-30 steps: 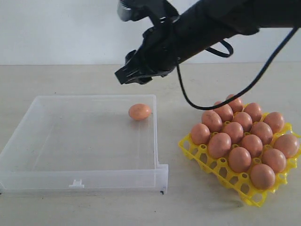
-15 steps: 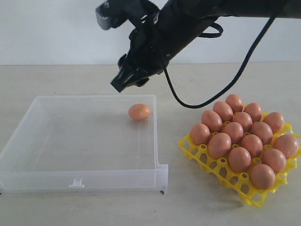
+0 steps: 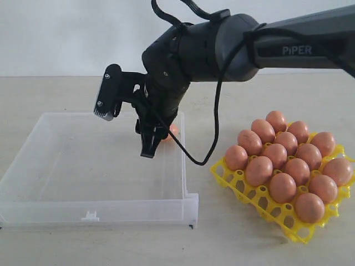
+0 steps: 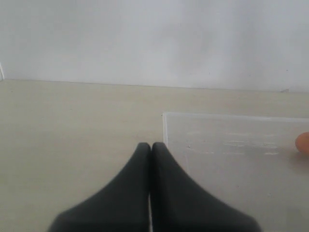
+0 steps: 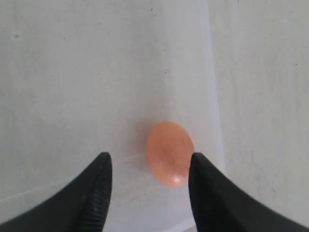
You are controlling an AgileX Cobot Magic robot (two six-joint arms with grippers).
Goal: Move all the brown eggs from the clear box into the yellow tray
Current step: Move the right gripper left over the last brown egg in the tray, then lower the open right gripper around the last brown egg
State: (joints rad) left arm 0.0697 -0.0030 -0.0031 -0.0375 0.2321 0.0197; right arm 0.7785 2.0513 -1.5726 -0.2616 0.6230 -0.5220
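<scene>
One brown egg [image 5: 170, 153] lies in the clear box [image 3: 66, 166] near its far right corner, mostly hidden behind the arm in the exterior view, where only an orange sliver [image 3: 174, 131] shows. My right gripper [image 3: 150, 145] has come down over it and stands open [image 5: 151, 157]. The egg sits below the fingertips, not yet between them. Several brown eggs [image 3: 283, 187] fill the yellow tray [image 3: 244, 191] on the right. My left gripper [image 4: 150, 145] is shut and empty, just outside a corner of the box [image 4: 231, 159], and that view catches the egg [image 4: 303, 143] at its edge.
The box's right wall [image 3: 183, 160] runs close beside the egg and the right fingers. A black cable [image 3: 213, 138] loops down from the arm between box and tray. Bare beige table [image 3: 222, 244] lies in front of both.
My right arm has swung down and left from above the box's far edge to over the box. Its open fingers are now above the egg, which has not moved.
</scene>
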